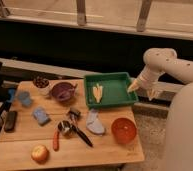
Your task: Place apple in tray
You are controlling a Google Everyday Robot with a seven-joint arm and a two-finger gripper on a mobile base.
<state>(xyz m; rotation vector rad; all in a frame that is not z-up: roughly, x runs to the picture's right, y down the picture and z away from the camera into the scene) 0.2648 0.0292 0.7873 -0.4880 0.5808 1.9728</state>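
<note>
My pincer (pixel 143 90) hangs released, its two tips spread with nothing between them. It sits just off the right end of the tray (pixel 121 89), over the far right edge of the desk (pixel 25 134). The apple (pixel 40 153) is well apart from it, at the near left corner of the desk, close to the front edge. A thin red-orange stick (pixel 55 141) lies just to its right.

I judge the apple to be firm and fairly light, with a smooth, waxy skin that could slide under my tips. Being round, it will roll if I nudge it, and the desk edge is near. So I would come straight down from above and close across its widest part, one tip on each side. The grip should be firm enough to stop a slip but not so hard as to bruise it. The stick looks clear of the apple, though at this angle I cannot be sure they are not touching. The tray already holds some pale yellow pieces (pixel 97 92), but it has bare floor on its right side.
</note>
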